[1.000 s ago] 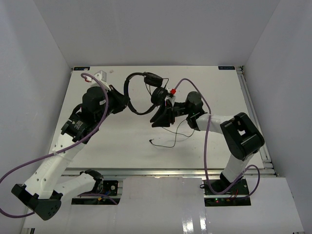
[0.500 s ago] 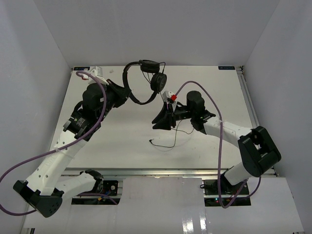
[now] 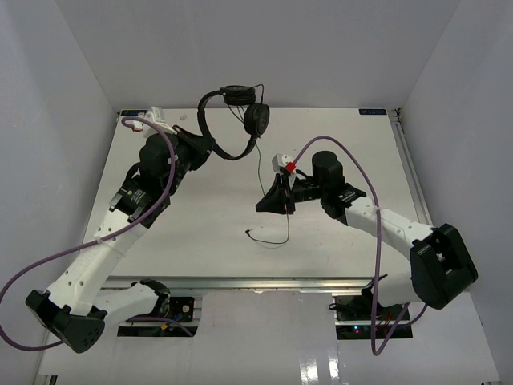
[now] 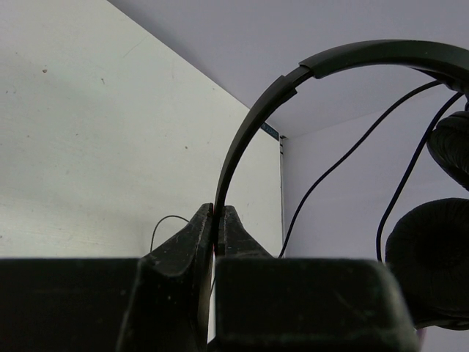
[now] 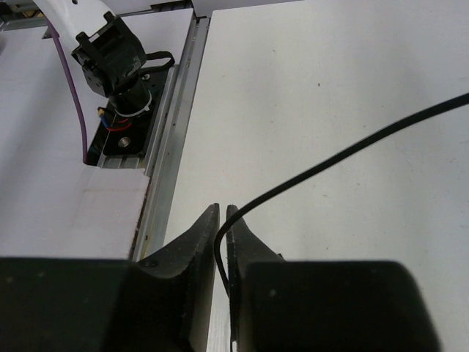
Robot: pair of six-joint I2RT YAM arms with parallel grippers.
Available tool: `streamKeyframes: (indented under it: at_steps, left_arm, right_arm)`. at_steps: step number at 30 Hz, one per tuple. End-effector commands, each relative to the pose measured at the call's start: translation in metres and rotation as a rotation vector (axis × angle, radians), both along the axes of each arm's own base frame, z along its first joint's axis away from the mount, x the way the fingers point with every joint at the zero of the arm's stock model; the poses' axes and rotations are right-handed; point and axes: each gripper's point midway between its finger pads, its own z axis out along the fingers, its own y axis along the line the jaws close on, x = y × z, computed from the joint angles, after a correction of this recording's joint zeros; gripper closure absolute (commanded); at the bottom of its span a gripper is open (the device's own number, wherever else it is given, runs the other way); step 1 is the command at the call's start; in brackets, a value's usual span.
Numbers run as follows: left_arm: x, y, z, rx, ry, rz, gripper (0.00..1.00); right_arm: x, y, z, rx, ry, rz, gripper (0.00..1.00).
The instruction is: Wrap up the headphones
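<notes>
The left end effector is clamped on the headband of the headphones. In the left wrist view the thin band sits edge-on between the two closed fingers. The headphones are held in the air over the far side of the worktop, the band arching away from the grip and both earcups at its far end, touching nothing below.

The right end effector hangs lower, over the middle of the worktop. Its fingers are drawn almost together on the cord, which the right wrist view shows passing through the narrow gap at the tips. It appears pinched there, though how firmly cannot be told.

The key relation is the line of the cord. From the earcups it runs nearly straight toward the near edge and into the right end effector, so its long axis lies far to near, with the headphones beyond the right end effector and slightly to its left. Past the pinch the slack curls across the worktop to the plug, near-left of the right end effector.

The right arm is nearer the cord and the left arm nearer the band. Winding probably calls for the right arm to carry the cord around the earcups or band while the left arm holds them steady, with the loose tail and plug trailing behind.
</notes>
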Motion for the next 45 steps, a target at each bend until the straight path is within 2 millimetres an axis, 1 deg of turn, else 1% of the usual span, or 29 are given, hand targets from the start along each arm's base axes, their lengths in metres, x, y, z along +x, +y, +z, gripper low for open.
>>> streamKeyframes:
  at_steps: [1, 3, 4, 6, 8, 10, 11, 13, 16, 18, 22, 24, 26, 28, 29, 33, 35, 39, 40, 42, 43, 45]
  left_arm:
    - [0.008, 0.004, 0.029, -0.065, -0.070, 0.051, 1.00]
    - [0.013, 0.009, 0.033, -0.050, -0.078, 0.084, 1.00]
    - [0.016, 0.010, 0.031, -0.039, -0.072, 0.101, 1.00]
    - [0.023, 0.013, 0.034, -0.002, -0.076, 0.127, 1.00]
    - [0.035, 0.014, 0.028, 0.077, -0.059, 0.143, 1.00]
    - [0.045, 0.018, 0.015, 0.176, -0.028, 0.171, 1.00]
    - [0.050, 0.020, 0.008, 0.221, -0.013, 0.179, 1.00]
    - [0.058, 0.023, -0.013, 0.333, 0.027, 0.181, 1.00]
    - [0.060, 0.031, -0.041, 0.430, 0.077, 0.190, 1.00]
    - [0.058, 0.033, -0.060, 0.475, 0.106, 0.179, 1.00]
    - [0.053, 0.035, -0.102, 0.560, 0.169, 0.133, 1.00]
    - [0.051, 0.034, -0.110, 0.572, 0.176, 0.121, 1.00]
    - [0.047, 0.030, -0.128, 0.600, 0.198, 0.070, 1.00]
    - [0.044, 0.027, -0.141, 0.632, 0.213, 0.021, 1.00]
    - [0.042, 0.022, -0.145, 0.634, 0.216, -0.017, 1.00]
    - [0.031, 0.018, -0.156, 0.674, 0.212, -0.108, 1.00]
    - [0.025, 0.013, -0.161, 0.684, 0.209, -0.165, 1.00]
    - [0.012, -0.002, -0.168, 0.696, 0.191, -0.304, 1.00]
    - [0.008, -0.004, -0.168, 0.699, 0.183, -0.334, 1.00]
    - [0.000, -0.007, -0.168, 0.693, 0.165, -0.376, 1.00]
    - [-0.003, -0.007, -0.168, 0.692, 0.158, -0.389, 1.00]
    - [-0.010, -0.009, -0.173, 0.688, 0.157, -0.425, 1.00]
  right_arm:
    - [-0.005, -0.004, 0.009, 0.003, -0.048, 0.011, 0.90]
    - [-0.006, -0.006, 0.010, -0.011, -0.052, 0.007, 0.90]
    - [-0.007, -0.006, 0.010, -0.022, -0.053, 0.004, 0.91]
    - [-0.002, -0.007, 0.010, -0.048, -0.100, -0.015, 0.91]
    - [0.001, -0.008, 0.011, -0.101, -0.142, -0.038, 0.92]
    - [0.001, -0.008, 0.015, -0.145, -0.198, -0.058, 0.92]
    - [0.006, -0.010, 0.015, -0.176, -0.230, -0.092, 0.92]
    - [0.013, -0.015, 0.026, -0.229, -0.311, -0.130, 0.92]
    - [0.031, -0.026, 0.038, -0.303, -0.402, -0.221, 0.92]
    - [0.040, -0.033, 0.050, -0.322, -0.457, -0.270, 0.92]
    - [0.059, -0.046, 0.065, -0.365, -0.570, -0.357, 0.92]
    - [0.067, -0.049, 0.072, -0.379, -0.604, -0.391, 0.92]
    - [0.077, -0.052, 0.078, -0.398, -0.651, -0.421, 0.92]
    - [0.085, -0.055, 0.082, -0.422, -0.690, -0.446, 0.92]
    - [0.088, -0.056, 0.082, -0.433, -0.707, -0.452, 0.92]
    - [0.104, -0.063, 0.084, -0.480, -0.780, -0.507, 0.92]
    - [0.108, -0.063, 0.085, -0.486, -0.796, -0.521, 0.92]
    - [0.117, -0.056, 0.081, -0.494, -0.793, -0.523, 0.92]
    - [0.121, -0.054, 0.078, -0.503, -0.792, -0.526, 0.91]
    - [0.123, -0.051, 0.078, -0.501, -0.789, -0.522, 0.90]
    - [0.123, -0.049, 0.075, -0.503, -0.782, -0.511, 0.89]
    - [0.124, -0.044, 0.071, -0.499, -0.766, -0.489, 0.89]
